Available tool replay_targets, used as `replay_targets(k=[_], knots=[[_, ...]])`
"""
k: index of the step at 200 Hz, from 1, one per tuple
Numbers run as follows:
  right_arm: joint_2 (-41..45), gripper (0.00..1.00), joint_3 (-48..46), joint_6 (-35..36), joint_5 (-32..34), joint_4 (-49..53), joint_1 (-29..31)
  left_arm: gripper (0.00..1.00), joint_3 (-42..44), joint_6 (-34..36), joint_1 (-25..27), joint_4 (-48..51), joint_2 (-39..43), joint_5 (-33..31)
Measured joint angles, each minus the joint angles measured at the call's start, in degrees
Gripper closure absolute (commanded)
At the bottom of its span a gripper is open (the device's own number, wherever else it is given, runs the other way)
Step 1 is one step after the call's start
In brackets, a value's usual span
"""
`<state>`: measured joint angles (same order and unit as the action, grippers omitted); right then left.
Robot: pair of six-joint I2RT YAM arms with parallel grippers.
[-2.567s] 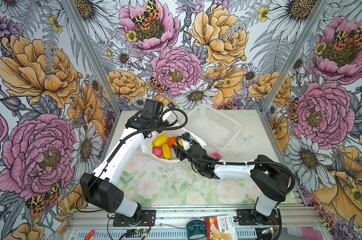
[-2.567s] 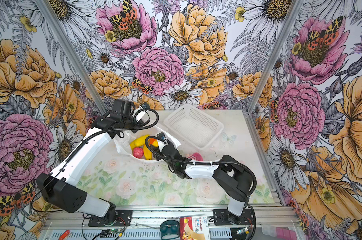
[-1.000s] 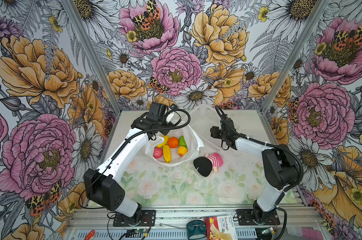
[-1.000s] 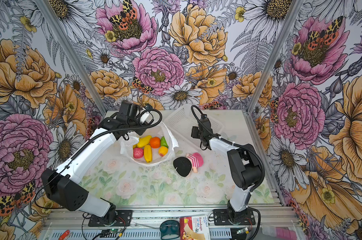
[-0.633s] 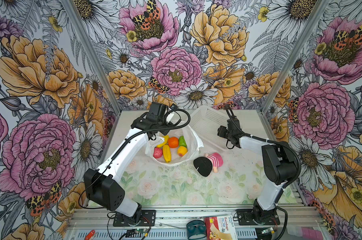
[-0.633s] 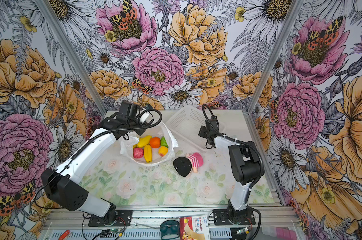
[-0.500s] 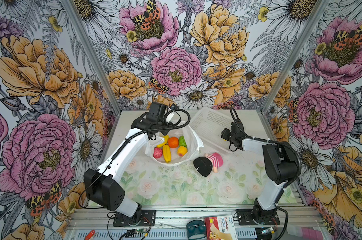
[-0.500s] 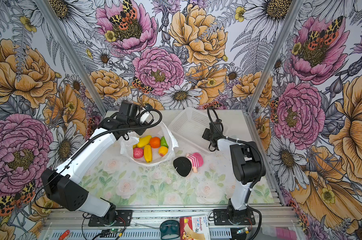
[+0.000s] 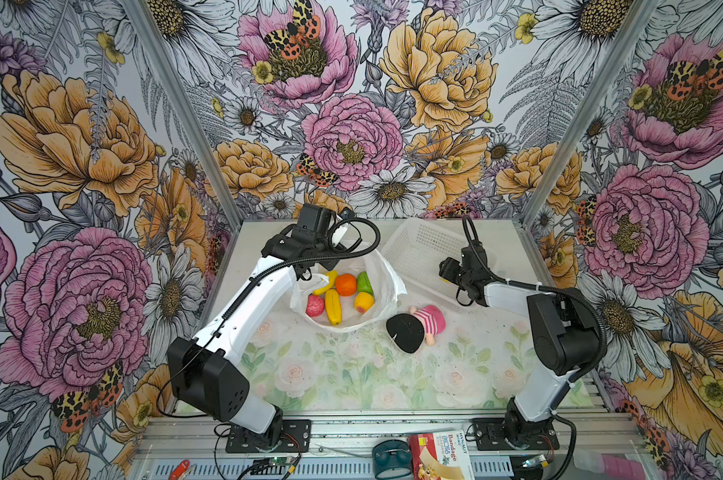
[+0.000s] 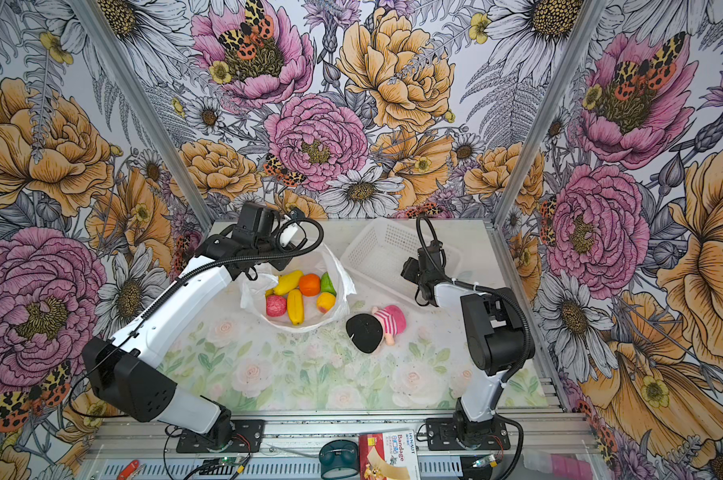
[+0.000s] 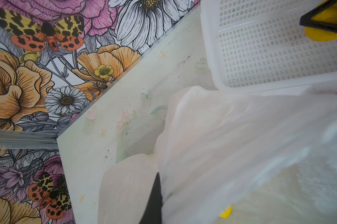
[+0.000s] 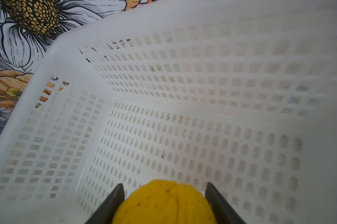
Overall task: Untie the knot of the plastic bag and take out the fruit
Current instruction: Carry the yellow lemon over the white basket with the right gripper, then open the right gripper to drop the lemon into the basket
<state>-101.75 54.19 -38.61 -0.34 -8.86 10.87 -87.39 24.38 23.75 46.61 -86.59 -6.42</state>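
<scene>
The right jaws are closed partway around a yellow fruit (image 12: 164,201), which is gripped from both sides and fills the gap between the two dark jaws in the right wrist view. This fruit is held inside the rim of the white perforated basket (image 12: 163,58), above its floor; whether it touches the floor cannot be told. In both top views the right arm (image 9: 505,291) is stretched to the near edge of the basket, which stands at the back of the surface (image 9: 351,382), to the right of the plastic bag (image 9: 386,274). The left jaws are fully closed, and the thin film of the bag is pinched between them: in the left wrist view one dark jaw is seen with the white film bunched on both sides of it. By this grip the far rim of the bag is held lifted, so that its mouth stands open to the top views. The bag lies near the middle of the surface, just beside the left arm (image 9: 260,299). The rest of the fruit (image 9: 339,295) is seen inside it: six pieces are counted, of which one is orange, one green, one pink-red and three yellow, all lying close together. A doll (image 9: 418,326) with black hair and a pink-striped body is laid on the surface just beside the bag, on its right.
</scene>
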Motion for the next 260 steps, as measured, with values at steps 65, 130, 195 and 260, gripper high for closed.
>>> replay_targets(k=[65, 130, 195, 260], knots=[[0.15, 0.22, -0.44, -0.63, -0.15, -0.68, 0.09, 1.0, 0.0, -0.02, -0.02, 0.0, 0.42, 0.02], [9.31, 0.01, -6.49, -0.55, -0.13, -2.86, 0.09, 1.0, 0.0, -0.02, -0.02, 0.02, 0.48, 0.02], [28.85, 0.22, -16.46, 0.72, 0.87, -7.96, 3.28, 1.0, 0.0, -0.02, -0.02, 0.02, 0.48, 0.02], [47.12, 0.52, -19.43, 11.32, 5.07, -14.19, 22.58, 1.0, 0.0, 0.0, -0.02, 0.02, 0.57, 0.04]])
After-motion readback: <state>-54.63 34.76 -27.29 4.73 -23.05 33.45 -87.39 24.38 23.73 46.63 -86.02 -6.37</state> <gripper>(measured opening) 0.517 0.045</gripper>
